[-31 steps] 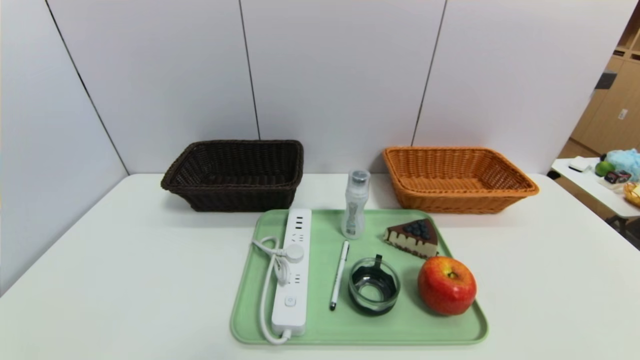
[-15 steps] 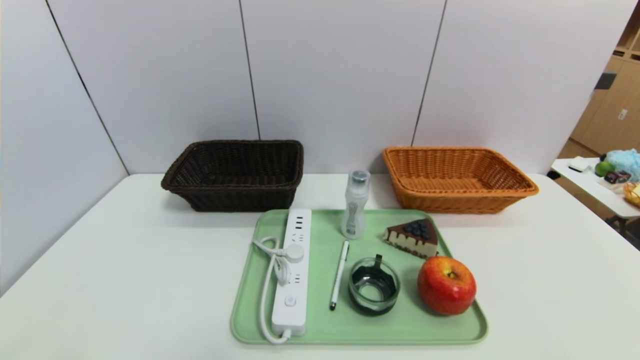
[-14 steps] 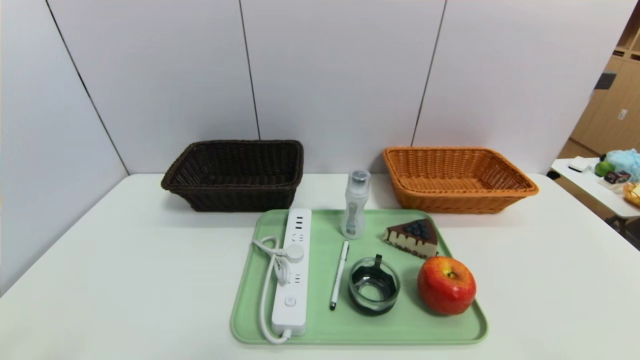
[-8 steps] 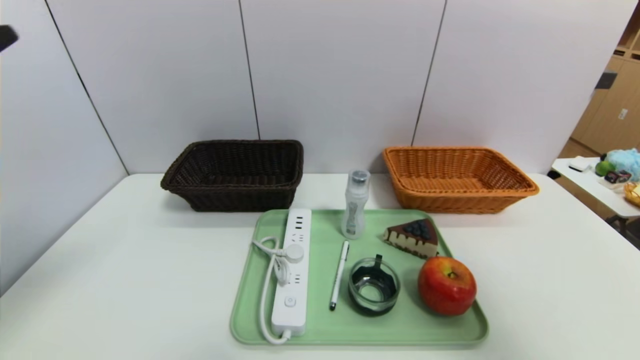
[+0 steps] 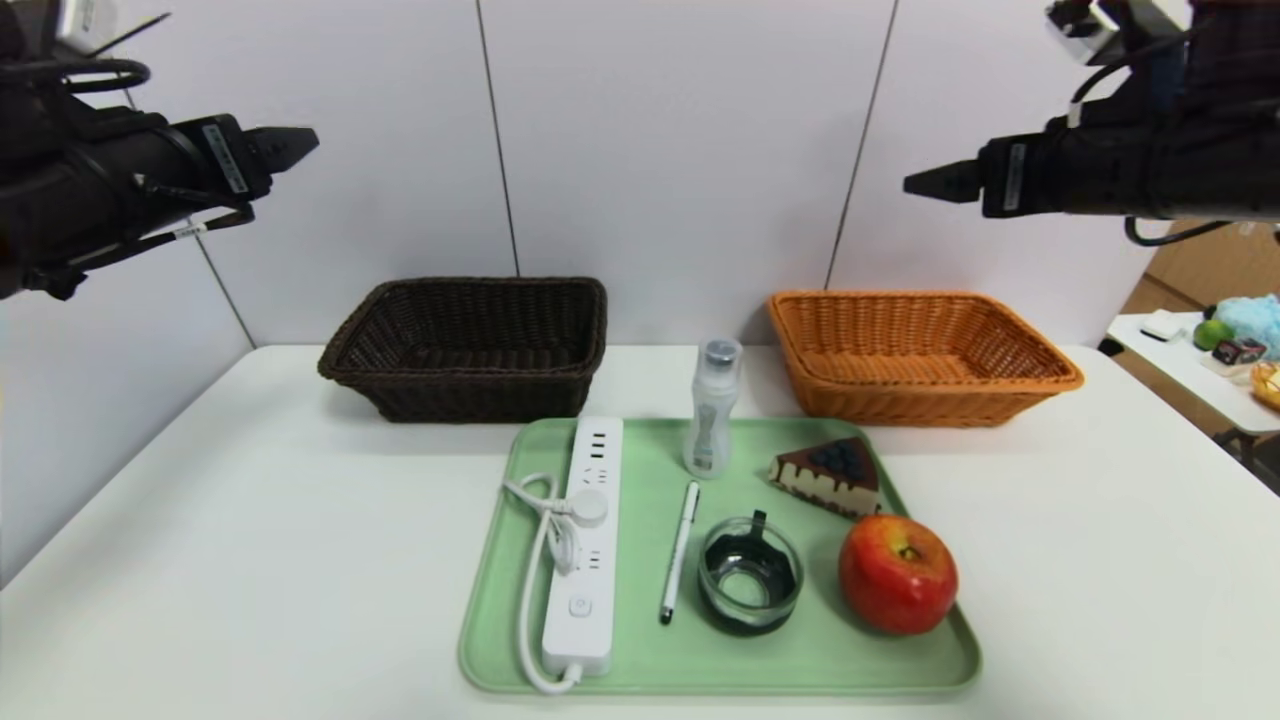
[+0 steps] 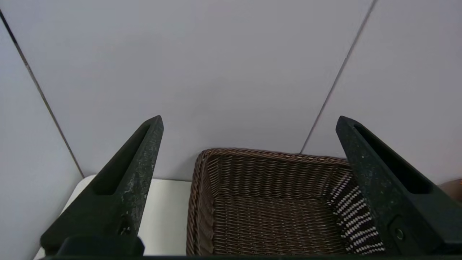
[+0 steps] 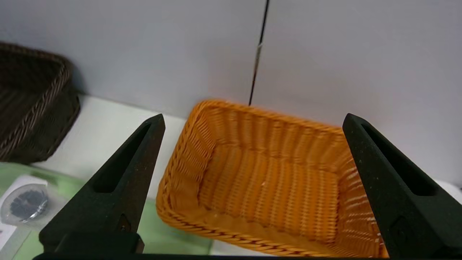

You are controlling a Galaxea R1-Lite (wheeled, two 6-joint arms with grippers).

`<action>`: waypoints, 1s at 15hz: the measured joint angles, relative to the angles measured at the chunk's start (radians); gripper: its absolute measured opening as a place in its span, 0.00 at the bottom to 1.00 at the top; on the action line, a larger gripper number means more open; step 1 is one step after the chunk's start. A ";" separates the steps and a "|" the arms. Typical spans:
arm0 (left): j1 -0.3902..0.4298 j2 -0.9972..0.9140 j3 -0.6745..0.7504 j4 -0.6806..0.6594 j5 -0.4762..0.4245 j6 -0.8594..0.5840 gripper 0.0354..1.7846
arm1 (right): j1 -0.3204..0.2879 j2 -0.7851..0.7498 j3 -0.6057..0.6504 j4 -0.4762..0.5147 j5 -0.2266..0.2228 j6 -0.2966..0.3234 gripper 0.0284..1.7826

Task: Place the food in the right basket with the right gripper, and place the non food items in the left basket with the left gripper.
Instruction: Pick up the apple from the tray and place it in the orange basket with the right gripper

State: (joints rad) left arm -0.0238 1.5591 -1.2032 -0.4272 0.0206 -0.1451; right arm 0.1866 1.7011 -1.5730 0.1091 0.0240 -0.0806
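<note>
The left pincer (image 5: 300, 140) hung at the upper left of the head frame, the right pincer (image 5: 920, 183) at the upper right, both high above the counter (image 5: 250, 520) and holding nothing. Each wrist view showed its fingers spread wide apart. The dark basket (image 5: 470, 345) sat left of centre against the wall, the orange basket (image 5: 915, 355) right of centre. In the lower middle lay the green tray (image 5: 720, 660), carrying the power strip (image 5: 585, 540), pen (image 5: 678, 550), bottle (image 5: 710, 405), glass dish (image 5: 750, 573), cake slice (image 5: 828, 475) and apple (image 5: 897, 573).
</note>
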 joint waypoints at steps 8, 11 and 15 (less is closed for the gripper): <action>0.000 0.064 0.003 -0.003 0.026 -0.003 0.94 | 0.147 0.077 -0.225 0.770 0.074 0.228 0.95; 0.000 0.066 0.019 -0.010 0.044 -0.001 0.94 | 0.178 -0.016 -0.061 0.771 0.067 0.225 0.95; -0.001 0.065 0.064 -0.060 0.069 0.002 0.94 | 0.207 -0.132 0.147 0.765 0.056 0.204 0.95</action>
State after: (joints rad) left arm -0.0249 1.6240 -1.1391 -0.4868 0.0898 -0.1432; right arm 0.3938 1.5687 -1.4264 0.8745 0.0798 0.1236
